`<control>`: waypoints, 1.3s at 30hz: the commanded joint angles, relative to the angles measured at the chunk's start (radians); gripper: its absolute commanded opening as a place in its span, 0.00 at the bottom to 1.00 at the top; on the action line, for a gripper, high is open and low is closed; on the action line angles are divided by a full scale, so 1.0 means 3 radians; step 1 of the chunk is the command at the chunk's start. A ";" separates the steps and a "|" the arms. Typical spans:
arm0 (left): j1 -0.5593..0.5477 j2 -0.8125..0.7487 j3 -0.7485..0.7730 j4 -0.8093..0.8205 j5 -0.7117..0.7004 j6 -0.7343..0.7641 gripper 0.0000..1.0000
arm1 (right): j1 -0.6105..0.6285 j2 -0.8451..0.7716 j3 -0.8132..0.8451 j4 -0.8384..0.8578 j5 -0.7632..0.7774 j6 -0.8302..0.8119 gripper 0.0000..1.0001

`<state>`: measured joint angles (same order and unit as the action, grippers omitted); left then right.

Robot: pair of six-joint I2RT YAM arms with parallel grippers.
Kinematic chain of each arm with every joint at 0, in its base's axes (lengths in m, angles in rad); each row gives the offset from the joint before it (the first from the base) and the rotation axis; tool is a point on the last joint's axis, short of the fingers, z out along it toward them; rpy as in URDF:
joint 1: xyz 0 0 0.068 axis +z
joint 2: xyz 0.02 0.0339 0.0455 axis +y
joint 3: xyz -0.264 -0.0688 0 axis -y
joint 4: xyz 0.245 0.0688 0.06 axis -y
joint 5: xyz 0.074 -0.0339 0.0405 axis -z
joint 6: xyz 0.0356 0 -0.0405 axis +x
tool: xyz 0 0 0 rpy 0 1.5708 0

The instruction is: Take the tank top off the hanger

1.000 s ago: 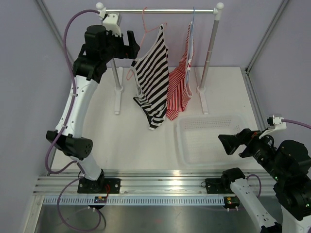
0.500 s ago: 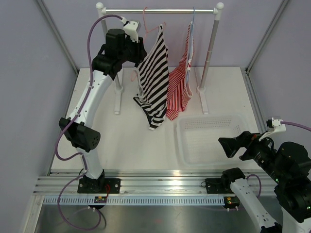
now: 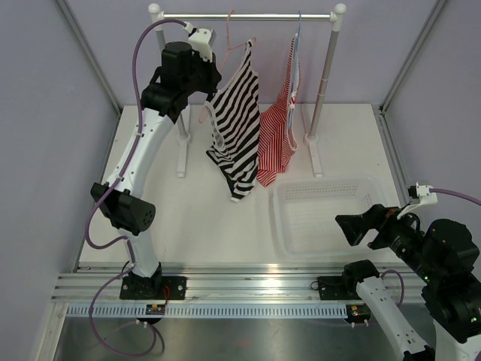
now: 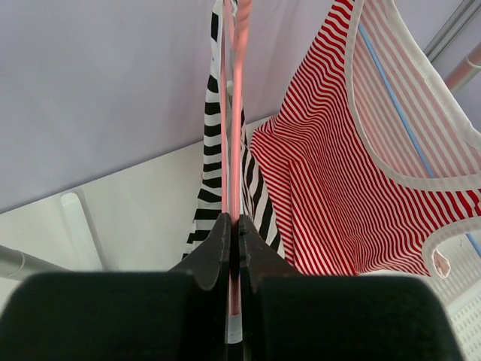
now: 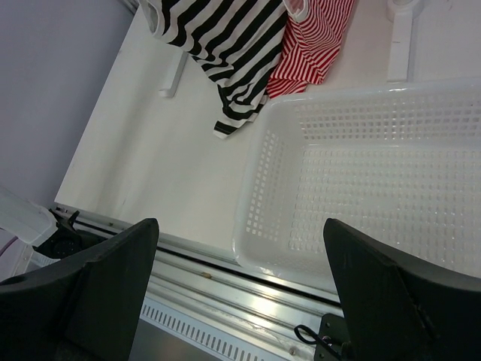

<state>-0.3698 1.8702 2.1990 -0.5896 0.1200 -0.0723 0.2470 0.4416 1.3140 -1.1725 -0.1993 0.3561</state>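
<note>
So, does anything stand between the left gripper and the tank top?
Nothing visible. The left gripper is shut on the hanger wire, right against the tank top strap; the red-striped top hangs beside them.

Obstacles: red top (image 3: 279, 131) just beside tank top (image 3: 237, 131); rack post (image 3: 181, 150) at left; basket (image 3: 283, 226) front right. Free: table (image 3: 195, 218) front left

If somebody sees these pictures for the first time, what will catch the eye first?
The black-and-white striped tank top hangs from the rail at the back, beside a red-striped top. The left gripper is shut on its pink hanger. At the front right, the right gripper hangs open by a white basket.
</note>
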 commanded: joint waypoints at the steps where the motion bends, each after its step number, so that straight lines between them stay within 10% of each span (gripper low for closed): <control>1: -0.0040 -0.0209 0.0054 0.0282 -0.0093 0.0006 0.00 | 0.0015 -0.0015 -0.0049 0.0140 -0.0072 -0.0011 1.00; 39: -0.0117 -0.2649 -0.2135 0.0631 -0.0421 -0.0500 0.00 | 0.0020 0.0645 0.0176 0.1039 -0.0373 -0.0149 1.00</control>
<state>-0.4038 1.1595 1.5639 -0.4377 0.0036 -0.1967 0.2470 0.5892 1.3209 -0.9775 -0.2440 0.3256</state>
